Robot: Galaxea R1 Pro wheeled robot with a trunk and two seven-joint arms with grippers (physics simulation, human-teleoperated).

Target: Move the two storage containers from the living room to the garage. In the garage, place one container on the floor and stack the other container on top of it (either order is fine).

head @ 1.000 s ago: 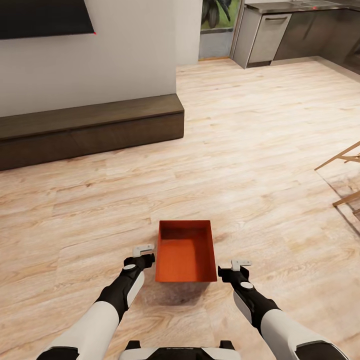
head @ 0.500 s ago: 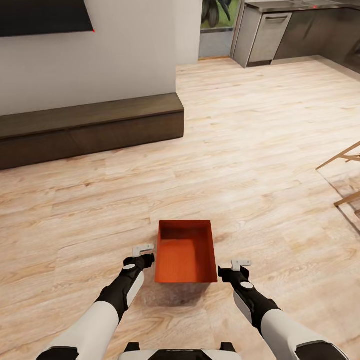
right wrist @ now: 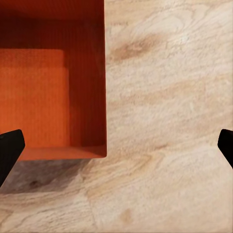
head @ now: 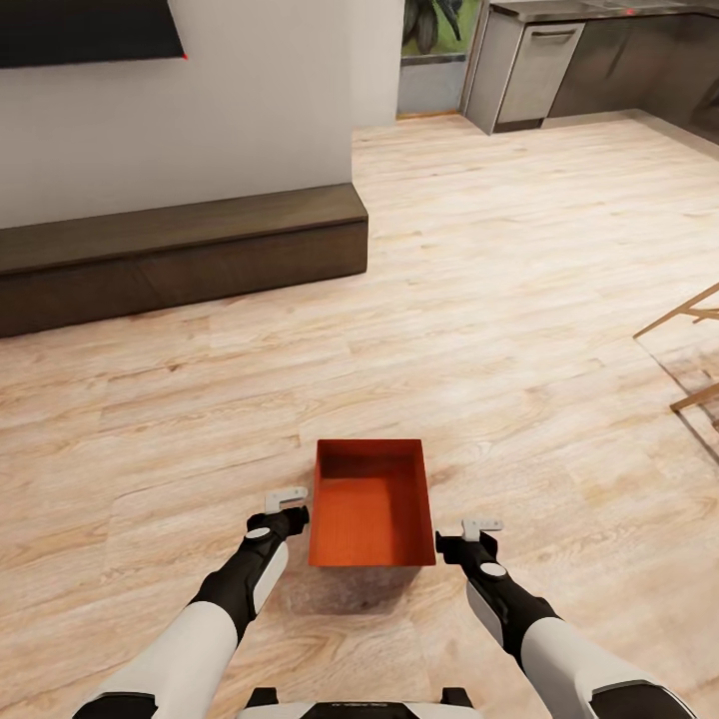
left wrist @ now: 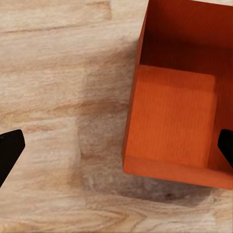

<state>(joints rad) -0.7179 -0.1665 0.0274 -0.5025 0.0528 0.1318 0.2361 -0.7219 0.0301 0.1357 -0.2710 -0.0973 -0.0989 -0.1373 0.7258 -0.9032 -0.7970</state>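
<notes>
Container (head: 370, 504): orange-red open-top bin, empty, low straight walls; sits between the two grippers, at 12 o'clock from the robot's trunk, with a shadow on the planks under its near end. Whether it rests on the planks or hangs clear of them cannot be told.
Left gripper (head: 286, 496): at 11 o'clock, just beside the bin's left wall; fingers spread wide in the left wrist view, dark tips at both edges, nothing between them but the bin's wall (left wrist: 130, 121) and planks.
Right gripper (head: 481, 525): at 1 o'clock, just beside the bin's near right corner; fingers spread wide in the right wrist view, straddling the bin's wall (right wrist: 92, 82); no grip seen.
Floor (head: 519, 260): light wood planks, running from the trunk to the far wall.
Bench (head: 180, 255): low dark wood unit, at 10 o'clock, against a pale wall.
Chair (head: 689, 330): wooden legs, at 2 o'clock, cut off by the edge.
Cabinets (head: 559, 70): grey kitchen units, far, at 1 o'clock.
</notes>
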